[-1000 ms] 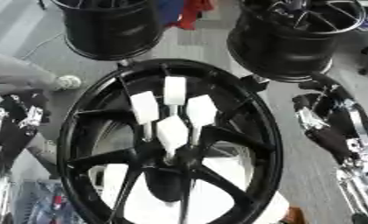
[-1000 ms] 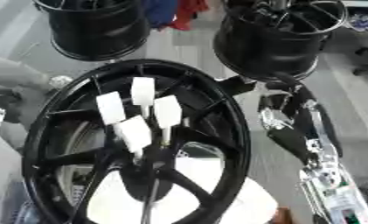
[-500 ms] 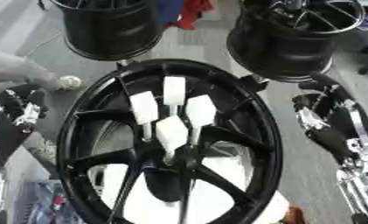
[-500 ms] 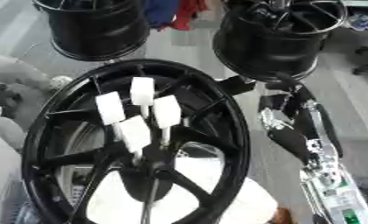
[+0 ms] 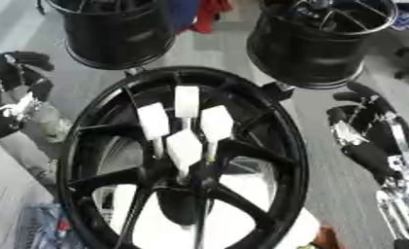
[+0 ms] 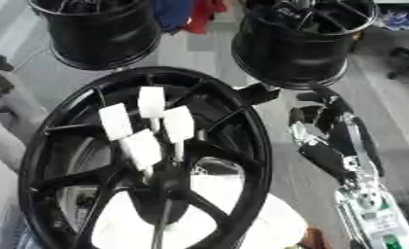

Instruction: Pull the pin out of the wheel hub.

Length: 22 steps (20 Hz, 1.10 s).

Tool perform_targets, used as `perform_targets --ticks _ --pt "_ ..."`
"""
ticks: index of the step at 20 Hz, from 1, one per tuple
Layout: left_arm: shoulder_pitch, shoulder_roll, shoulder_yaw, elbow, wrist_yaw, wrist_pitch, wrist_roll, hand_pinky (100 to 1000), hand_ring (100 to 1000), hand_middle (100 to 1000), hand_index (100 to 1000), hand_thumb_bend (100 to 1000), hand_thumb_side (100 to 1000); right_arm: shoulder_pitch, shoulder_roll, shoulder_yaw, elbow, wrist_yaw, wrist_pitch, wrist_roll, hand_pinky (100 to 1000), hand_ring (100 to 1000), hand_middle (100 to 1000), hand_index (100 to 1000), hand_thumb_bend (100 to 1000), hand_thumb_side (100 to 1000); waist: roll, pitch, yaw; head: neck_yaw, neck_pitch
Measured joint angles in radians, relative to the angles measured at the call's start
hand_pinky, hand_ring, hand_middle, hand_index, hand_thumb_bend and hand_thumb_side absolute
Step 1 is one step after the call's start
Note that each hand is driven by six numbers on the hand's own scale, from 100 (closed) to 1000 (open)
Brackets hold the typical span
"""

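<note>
Black wheel hub (image 5: 182, 160) fills centre; four white pins (image 5: 183, 146) stand at its middle. Two black rims (image 6: 301, 41) at 12 o'clock. Right hand (image 6: 322, 129) at 3 o'clock, left hand (image 5: 16, 80) at 9 o'clock, fingers unclear. No readable writing.

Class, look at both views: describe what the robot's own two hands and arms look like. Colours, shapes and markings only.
The left hand is black with chunky segmented fingers and silver-white patches. The right hand is likewise black with pale silver inserts; its forearm turns silver-white lower down, with a small green marking near the bottom edge.
</note>
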Motion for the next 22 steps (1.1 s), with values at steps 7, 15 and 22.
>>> perform_targets --ticks 7,15,22 --pt "-0.159 0.184 -0.211 0.043 -0.043 -0.066 -0.221 711 717 765 862 356 524 0.002 -0.013 0.010 0.000 0.000 -0.001 0.010 652 652 717 882 180 196 0.017 -0.015 -0.011 0.003 0.002" --pt "-0.302 0.160 -0.368 0.094 -0.206 -0.111 -0.288 752 755 803 879 386 468 0.009 -0.020 0.012 0.001 0.000 -0.001 0.015 652 652 717 882 180 196 0.023 -0.022 -0.016 0.006 0.009" --pt "-0.372 0.084 -0.427 0.119 -0.337 -0.129 -0.262 764 767 816 883 374 433 0.010 -0.024 0.016 0.002 0.000 0.001 0.016 652 651 716 882 180 196 0.027 -0.027 -0.021 0.007 0.010"
